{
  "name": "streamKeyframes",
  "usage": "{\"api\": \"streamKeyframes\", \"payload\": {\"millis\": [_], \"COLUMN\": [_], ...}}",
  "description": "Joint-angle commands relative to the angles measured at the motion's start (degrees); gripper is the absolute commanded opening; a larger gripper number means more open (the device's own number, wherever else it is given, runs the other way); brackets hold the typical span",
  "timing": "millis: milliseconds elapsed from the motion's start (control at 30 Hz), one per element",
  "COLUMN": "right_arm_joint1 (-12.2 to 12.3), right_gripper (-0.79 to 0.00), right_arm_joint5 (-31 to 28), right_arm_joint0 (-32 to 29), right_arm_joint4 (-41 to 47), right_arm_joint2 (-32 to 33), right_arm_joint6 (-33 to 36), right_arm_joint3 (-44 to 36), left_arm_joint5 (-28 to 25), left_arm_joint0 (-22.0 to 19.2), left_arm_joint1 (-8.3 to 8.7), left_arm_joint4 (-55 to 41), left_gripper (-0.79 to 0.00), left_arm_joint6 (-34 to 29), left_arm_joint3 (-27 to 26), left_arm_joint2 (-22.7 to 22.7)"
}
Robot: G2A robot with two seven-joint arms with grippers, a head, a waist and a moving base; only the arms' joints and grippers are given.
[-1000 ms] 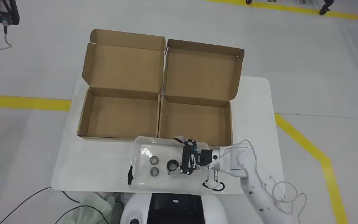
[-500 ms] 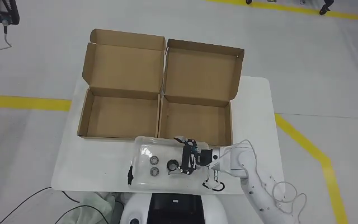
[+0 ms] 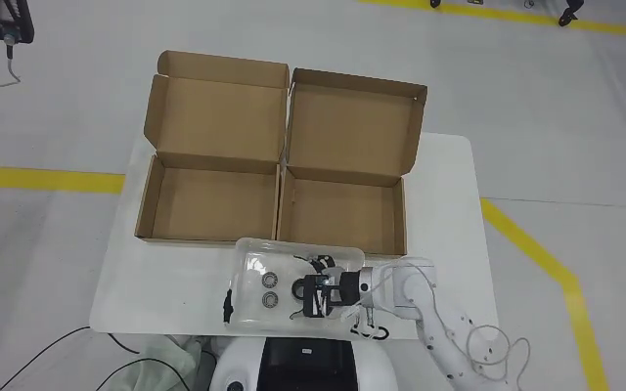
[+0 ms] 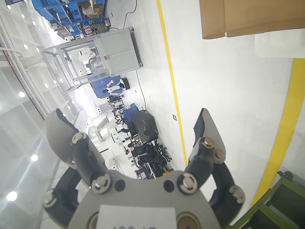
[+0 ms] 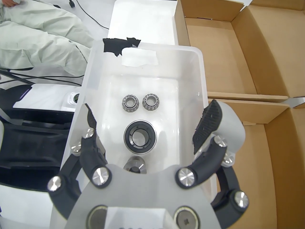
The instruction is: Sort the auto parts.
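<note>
Bearings lie loose in the clear plastic bin point(image 5: 200, 72), which stands at the table's point(image 3: 440, 186) near edge, within easy reach of either arm. Two small tapered roller bearings point(image 5: 130, 104) point(image 5: 150, 102) rest side by side, just apart, on the bin floor. A larger bearing with a black inner ring point(image 5: 140, 137) lies flat beside them. A fourth steel part point(image 5: 135, 165) is partly hidden under the wrist, so I cannot tell what kind it is.

The right gripper point(image 5: 150, 107) hangs over the bin with its jaws spread wide and nothing between them. The spread brackets the large bearing, which suggests that part is the one being lined up, though no pad touches it yet.

Two open cardboard boxes, the left box point(image 3: 210, 203) and the right box point(image 3: 337, 213), stand touching along the table's far side, just behind the bin. Their lids are folded back, probably so that parts can be dropped straight in. Both box floors are bare, so by this look the sorting has not started.

The left gripper point(image 4: 129, 115) is also open and holds nothing. It points out across the room floor, off the table, which leaves the bin to the other arm.
</note>
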Motion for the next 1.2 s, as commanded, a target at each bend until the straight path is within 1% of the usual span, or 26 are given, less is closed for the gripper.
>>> {"api": "streamKeyframes", "payload": {"millis": [0,100,367,633,800,1000,1100,1167], "right_arm_joint1": [0.2,0.5,0.6,0.4,0.3,0.3,0.3,0.3], "right_gripper": [-0.206,-0.215,-0.123,-0.102,-0.12,-0.114,-0.139,-0.175], "right_arm_joint5": [0.6,1.6,4.1,5.2,6.2,7.3,7.4,7.3], "right_arm_joint0": [-0.3,-0.6,-0.4,1.1,1.7,2.4,2.7,3.0], "right_arm_joint4": [-0.8,-1.7,-1.1,1.3,2.7,4.0,4.6,5.0], "right_arm_joint2": [-0.1,-0.3,-1.7,-4.2,-5.4,-6.6,-7.1,-7.5], "right_arm_joint6": [-0.3,0.1,6.5,10.8,13.0,15.4,16.3,16.9], "right_arm_joint3": [-0.1,-0.1,1.6,3.7,4.6,5.4,5.6,5.9], "left_arm_joint5": [0.0,0.0,0.0,0.0,0.0,0.0,0.0,0.0], "left_arm_joint0": [0.0,0.0,0.0,0.0,0.0,0.0,0.0,0.0], "left_arm_joint1": [0.0,0.0,0.0,0.0,0.0,0.0,0.0,0.0], "left_arm_joint4": [0.0,0.0,0.0,0.0,0.0,0.0,0.0,0.0], "left_gripper": [0.0,0.0,0.0,0.0,0.0,0.0,0.0,0.0], "left_arm_joint6": [0.0,0.0,0.0,0.0,0.0,0.0,0.0,0.0], "left_arm_joint3": [0.0,0.0,0.0,0.0,0.0,0.0,0.0,0.0], "left_arm_joint2": [0.0,0.0,0.0,0.0,0.0,0.0,0.0,0.0]}}
